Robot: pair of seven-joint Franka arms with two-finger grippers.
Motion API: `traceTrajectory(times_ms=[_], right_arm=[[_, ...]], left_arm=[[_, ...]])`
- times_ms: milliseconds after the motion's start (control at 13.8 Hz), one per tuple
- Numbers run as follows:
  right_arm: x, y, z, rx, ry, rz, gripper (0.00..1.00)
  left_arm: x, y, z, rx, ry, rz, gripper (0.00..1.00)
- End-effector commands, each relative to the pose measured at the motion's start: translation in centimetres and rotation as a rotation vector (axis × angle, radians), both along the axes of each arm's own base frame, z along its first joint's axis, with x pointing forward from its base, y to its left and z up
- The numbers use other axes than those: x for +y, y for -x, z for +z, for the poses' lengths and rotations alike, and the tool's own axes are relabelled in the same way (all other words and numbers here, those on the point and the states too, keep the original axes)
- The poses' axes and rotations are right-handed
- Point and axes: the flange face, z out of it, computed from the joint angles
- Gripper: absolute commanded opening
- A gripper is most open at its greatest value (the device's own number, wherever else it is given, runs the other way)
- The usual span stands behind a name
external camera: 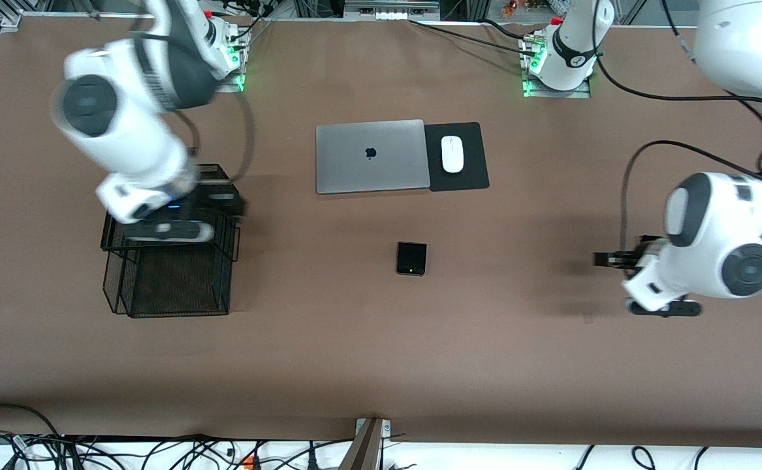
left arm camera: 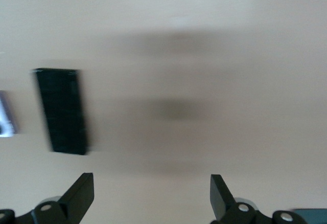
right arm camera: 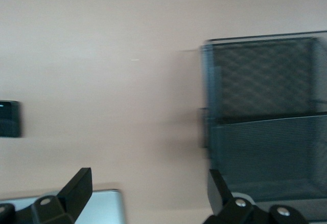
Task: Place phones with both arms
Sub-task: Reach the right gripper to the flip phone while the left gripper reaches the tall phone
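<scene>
Hovering over the mesh basket (external camera: 172,274), right gripper (right arm camera: 148,196) spread and empty, left gripper (left arm camera: 152,196) also spread over bare table, while squarish black phone (external camera: 411,258) lies nearer front cam than the laptop (external camera: 372,156), prob. next pickup.

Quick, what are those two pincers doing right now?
Left pincer: open, empty, above bare brown table.
Right pincer: open, empty, beside black wire-mesh basket.
</scene>
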Motion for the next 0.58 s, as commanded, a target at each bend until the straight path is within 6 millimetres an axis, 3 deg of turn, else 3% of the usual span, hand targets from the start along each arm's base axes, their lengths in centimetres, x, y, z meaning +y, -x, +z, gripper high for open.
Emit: traceTrajectory(times_ms=[0, 145, 290, 363, 508], right_arm=[[10.5, -0.2, -1.6, -0.027, -0.021, -0.103, 1.0], [17.9, 1.7, -2.9, -0.047, -0.037, -0.14, 1.0], [23.5, 3.6, -4.5, -0.071, -0.043, -0.17, 1.0], [25.8, 4.7, -5.2, -0.09, -0.038, -0.174, 1.0], [28.9, 6.0, -8.5, -0.106, -0.026, -0.179, 1.0]], left_arm=[[3.3, 0.1, -2.1, 0.01, -0.044, -0.095, 1.0], [5.6, 0.1, -4.7, 0.009, -0.051, -0.173, 1.0], [9.1, 0.5, -7.9, -0.016, -0.002, -0.261, 1.0], [11.1, 1.1, -9.5, -0.047, 0.016, -0.275, 1.0], [12.9, 2.7, -12.8, -0.106, 0.031, -0.283, 1.0]])
